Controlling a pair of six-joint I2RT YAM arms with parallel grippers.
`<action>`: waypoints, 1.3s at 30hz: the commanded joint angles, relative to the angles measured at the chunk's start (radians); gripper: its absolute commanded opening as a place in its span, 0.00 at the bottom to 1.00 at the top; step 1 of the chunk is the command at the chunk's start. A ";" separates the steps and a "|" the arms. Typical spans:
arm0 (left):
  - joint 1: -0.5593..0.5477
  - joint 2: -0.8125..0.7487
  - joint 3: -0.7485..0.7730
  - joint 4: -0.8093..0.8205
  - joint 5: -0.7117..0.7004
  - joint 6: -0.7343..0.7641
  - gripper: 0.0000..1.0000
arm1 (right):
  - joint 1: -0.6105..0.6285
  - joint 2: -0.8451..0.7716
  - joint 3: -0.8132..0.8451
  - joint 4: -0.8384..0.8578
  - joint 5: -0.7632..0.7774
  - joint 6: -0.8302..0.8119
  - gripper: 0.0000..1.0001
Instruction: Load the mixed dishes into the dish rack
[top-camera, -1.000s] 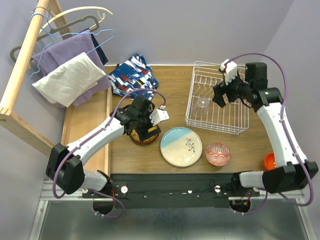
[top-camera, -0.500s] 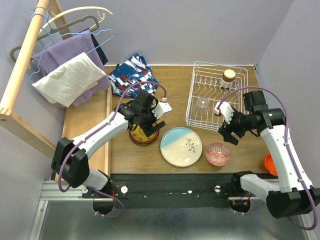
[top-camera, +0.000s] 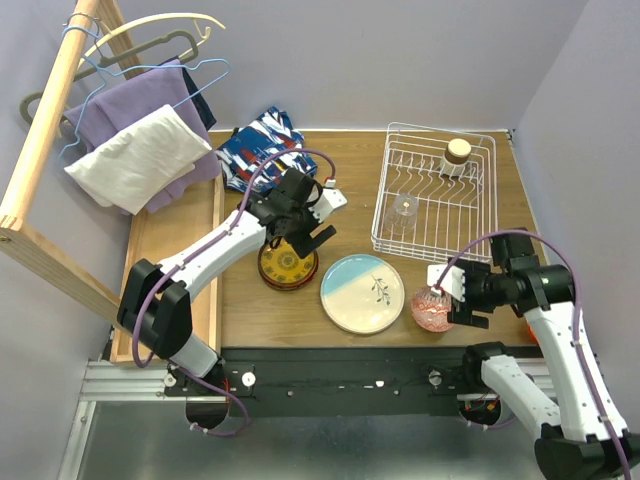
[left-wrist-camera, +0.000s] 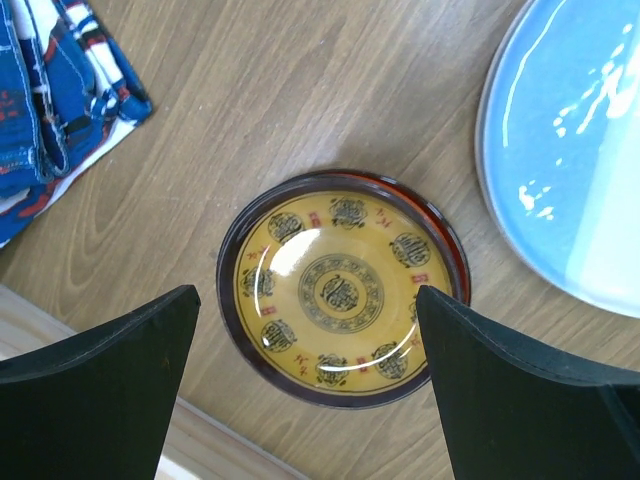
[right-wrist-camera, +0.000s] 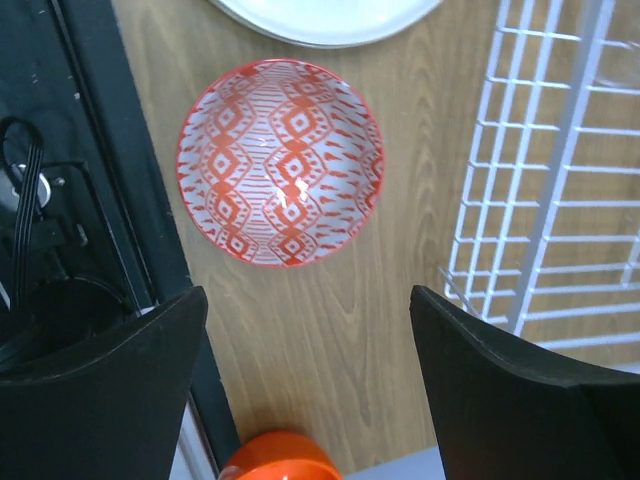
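**Both grippers open and empty above dishes lying outside the rack**

Far left: the wooden rail (top-camera: 35, 160), with wire hangers (top-camera: 150, 50) and draped garments (top-camera: 140, 150), overhung the table's (top-camera: 350, 160) left edge. That hemmed in my left arm on that side. The patterned cloth (top-camera: 265, 150) lay bunched at the back, apart from the dishes.

My left gripper (top-camera: 312, 238) hung above the dark red-yellow plate (left-wrist-camera: 340, 290), jaws spread wide with nothing between them. In the left wrist view my fingers (left-wrist-camera: 100, 390) stood to either side of the plate. It lay flat close to the pale board along the table's left side, and a stretch of wood separated it from the cloth's corner. Just right of it, across a narrow gap, lay the pale blue-cream plate (top-camera: 362, 292), also flat.

Next right, the red-patterned bowl (right-wrist-camera: 280, 160) sat upright near the pale plate's rim. It was hard by the black base rail (right-wrist-camera: 110, 150) at the near edge. My right gripper (right-wrist-camera: 308, 295) hovered near it, jaws wide apart and empty. The orange-red bowl (right-wrist-camera: 280, 458) sat near the table's right front; in the top view my arm covered it.

The dish rack (top-camera: 435, 200) stood back right, with a strip of wood between its near side and the red-patterned bowl. It held the clear glass (top-camera: 404, 207) and a cup with a tan top (top-camera: 457, 152). The right wall (top-camera: 590, 120) ran close beyond the table's right edge.
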 joint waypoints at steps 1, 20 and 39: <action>0.028 0.006 -0.030 -0.015 -0.061 0.036 0.99 | 0.003 0.124 -0.047 -0.049 -0.078 -0.121 0.86; 0.070 0.109 0.032 -0.002 -0.128 0.109 0.99 | 0.008 0.207 -0.175 -0.049 -0.009 -0.465 0.70; 0.071 0.137 0.007 0.029 -0.125 0.087 0.99 | 0.006 0.337 -0.233 -0.049 0.046 -0.702 0.53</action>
